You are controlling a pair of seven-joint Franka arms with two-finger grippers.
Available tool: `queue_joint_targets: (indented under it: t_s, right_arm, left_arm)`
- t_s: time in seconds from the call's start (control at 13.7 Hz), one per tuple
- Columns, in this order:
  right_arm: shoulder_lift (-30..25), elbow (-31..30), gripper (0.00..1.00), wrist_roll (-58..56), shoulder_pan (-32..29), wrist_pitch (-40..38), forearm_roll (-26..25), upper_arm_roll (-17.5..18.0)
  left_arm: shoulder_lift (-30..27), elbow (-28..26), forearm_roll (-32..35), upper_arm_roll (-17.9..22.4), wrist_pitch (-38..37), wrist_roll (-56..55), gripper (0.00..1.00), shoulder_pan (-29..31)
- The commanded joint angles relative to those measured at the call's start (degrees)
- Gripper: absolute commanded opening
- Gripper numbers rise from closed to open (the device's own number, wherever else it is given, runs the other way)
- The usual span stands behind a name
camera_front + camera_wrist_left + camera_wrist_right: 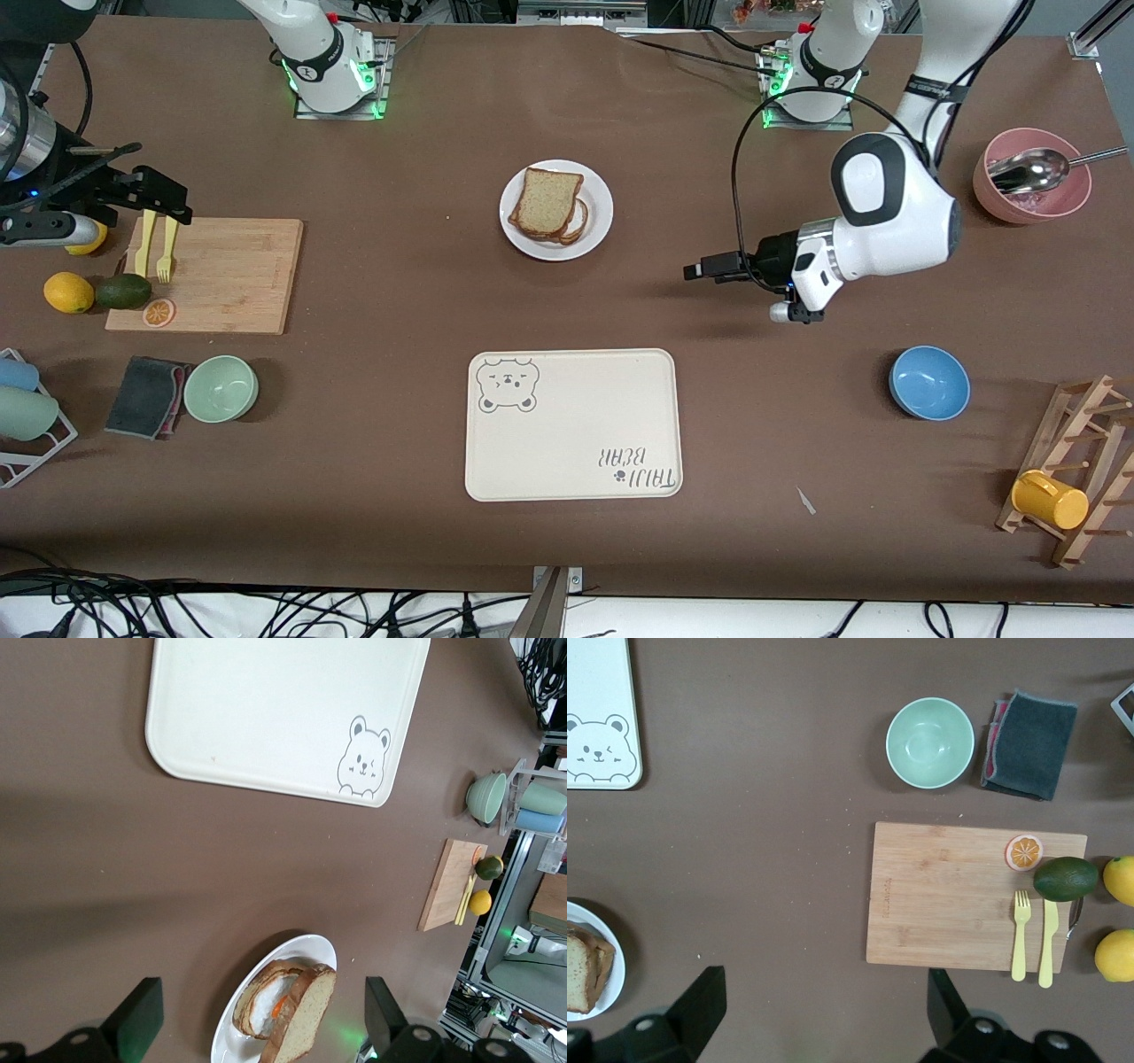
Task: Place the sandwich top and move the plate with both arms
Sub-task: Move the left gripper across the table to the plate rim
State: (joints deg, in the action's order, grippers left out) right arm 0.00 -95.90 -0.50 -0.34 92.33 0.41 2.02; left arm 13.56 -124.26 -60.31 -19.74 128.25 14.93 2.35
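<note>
A cream tray [574, 425] printed with a bear is seen near the front camera at mid-table. Toward the right arm's end, a wooden cutting board [205, 276] carries a yellow fork and knife [155, 245] and an orange slice [159, 312], flanked by an avocado [123, 291] and lemon [68, 292]. A green bowl [221, 388] is set beside a dark cloth [146, 397]. Toward the left arm's end, a blue bowl [928, 382], a pink bowl holding a spoon [1030, 175] and a yellow mug on a wooden rack [1050, 500] are shown

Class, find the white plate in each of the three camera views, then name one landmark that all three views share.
Front view: the plate sits mid-table, between the arm bases and the tray.
Left wrist view: at the bottom edge.
Right wrist view: cut off at the lower-left edge.
Shared landmark: the tray's bear drawing.
</note>
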Motion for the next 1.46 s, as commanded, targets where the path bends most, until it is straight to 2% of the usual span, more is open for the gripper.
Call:
queue_joint_targets:
  t_s: [0.0, 0.29, 0.59, 0.88, 1.03, 1.25, 1.39]
  right_arm:
    - [-1.1, -1.0, 1.0, 0.2, -1.1, 0.0, 0.1, 1.0]
    - [-1.1, -1.0, 1.0, -0.1, -1.1, -0.1, 0.2, 0.9]
    - [-1.1, -1.1, 1.0, -0.2, -1.2, -0.1, 0.2, 0.8]
    - [-1.1, -1.1, 1.0, -0.4, -1.2, -0.1, 0.2, 0.6]
    - [-1.1, -1.1, 1.0, -0.4, -1.2, -0.1, 0.2, 0.6]
    - [-1.1, -1.0, 1.0, -0.5, -1.2, -0.1, 0.2, 0.2]
    - [-1.1, -1.0, 1.0, -0.5, -1.2, 0.0, 0.2, -0.3]
  left_arm:
    - [-0.6, -4.2, -7.1, -2.9, 4.7, 6.5, 1.0, 0.2]
    - [1.0, -9.1, -19.7, -8.7, 12.7, 17.1, 1.0, 0.2]
    - [4.7, -9.3, -28.7, -12.1, 17.9, 24.8, 1.0, -1.4]
    - [8.8, -9.3, -43.2, -12.3, 23.9, 37.4, 1.0, -7.4]
    - [9.1, -9.3, -51.3, -12.3, 27.0, 42.6, 1.0, -11.3]
    - [9.4, -9.3, -58.2, -12.2, 28.9, 45.3, 1.0, -15.8]
    - [10.1, -9.3, -60.4, -12.3, 30.0, 47.1, 1.0, -16.9]
